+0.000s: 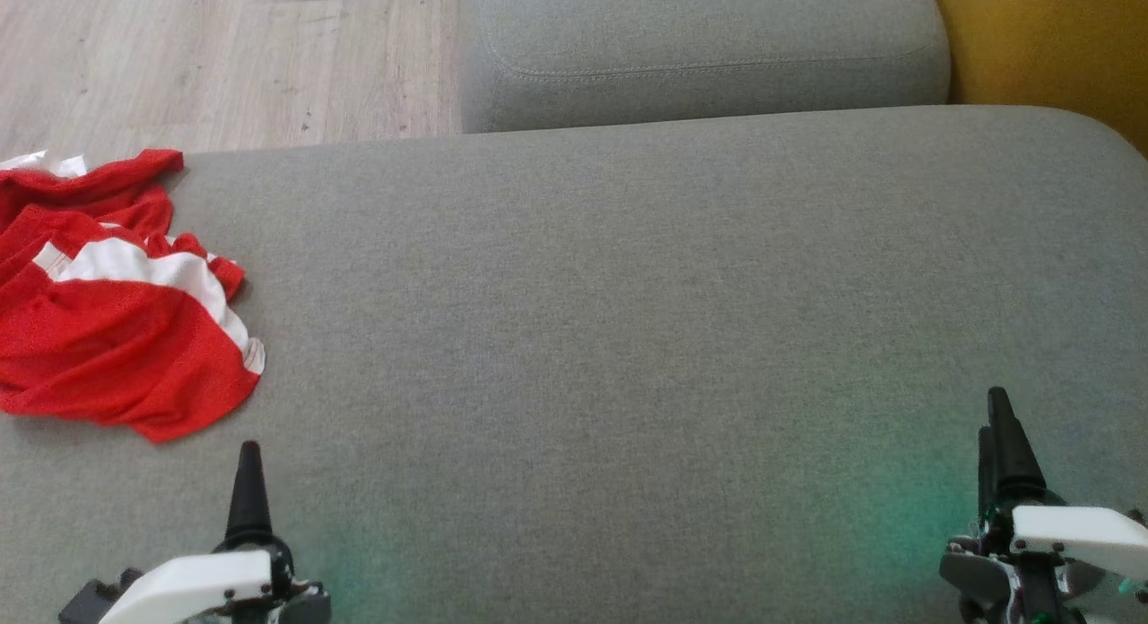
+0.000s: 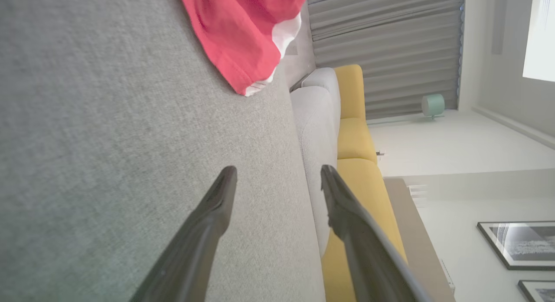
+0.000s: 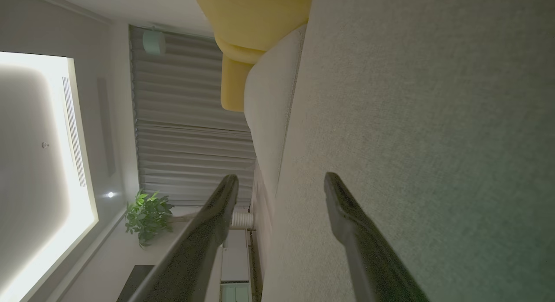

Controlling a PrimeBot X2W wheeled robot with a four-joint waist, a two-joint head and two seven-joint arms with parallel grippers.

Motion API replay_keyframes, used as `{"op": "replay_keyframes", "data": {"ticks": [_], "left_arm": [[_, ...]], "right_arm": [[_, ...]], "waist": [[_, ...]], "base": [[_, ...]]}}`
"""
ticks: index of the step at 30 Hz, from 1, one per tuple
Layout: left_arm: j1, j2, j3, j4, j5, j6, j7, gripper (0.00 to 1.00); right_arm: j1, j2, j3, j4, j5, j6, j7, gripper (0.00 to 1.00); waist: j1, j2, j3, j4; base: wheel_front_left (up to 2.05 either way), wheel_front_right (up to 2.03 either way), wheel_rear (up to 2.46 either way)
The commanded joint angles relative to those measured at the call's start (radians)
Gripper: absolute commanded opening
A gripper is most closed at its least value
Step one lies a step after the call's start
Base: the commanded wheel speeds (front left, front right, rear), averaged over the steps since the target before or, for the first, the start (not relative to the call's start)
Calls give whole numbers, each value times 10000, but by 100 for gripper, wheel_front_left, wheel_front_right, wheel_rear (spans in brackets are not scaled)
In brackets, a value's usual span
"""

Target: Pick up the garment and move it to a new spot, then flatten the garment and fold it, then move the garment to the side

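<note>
On grey woven cushion (image 1: pixel 628 292), crumpled red garment (image 1: pixel 117 337).

Head camera looks steeply down on the grey cushion (image 1: pixel 628 337). Sideways-rolled wrist cameras skim that same cushion closely, just beyond the left gripper (image 2: pixel 278 169) and right gripper (image 3: pixel 282 177).

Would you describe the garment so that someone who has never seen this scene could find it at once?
Start from the wide grey seat cushion, with wooden floor beyond it. At the cushion's left edge, in the head view, the garment lies crumpled in a heap. Bright red cloth crossed by a broad white band sets it apart from the grey upholstery.
</note>
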Motion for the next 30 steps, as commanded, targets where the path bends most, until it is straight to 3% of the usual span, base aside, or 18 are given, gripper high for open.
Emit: {"op": "replay_keyframes", "data": {"ticks": [1,30], "left_arm": [[-319,43,19,-448,239,19,-92,100],[-25,64,-937,-1069,5216,531,-954,100]], "right_arm": [[-271,-45,103,-430,-258,-2,-118,100],[-97,-70,1027,-1175,-4882,-3,-973,100]], "waist": [[0,0,1,2],[0,0,-36,97]], "base": [[0,0,0],[0,0,0]]}}
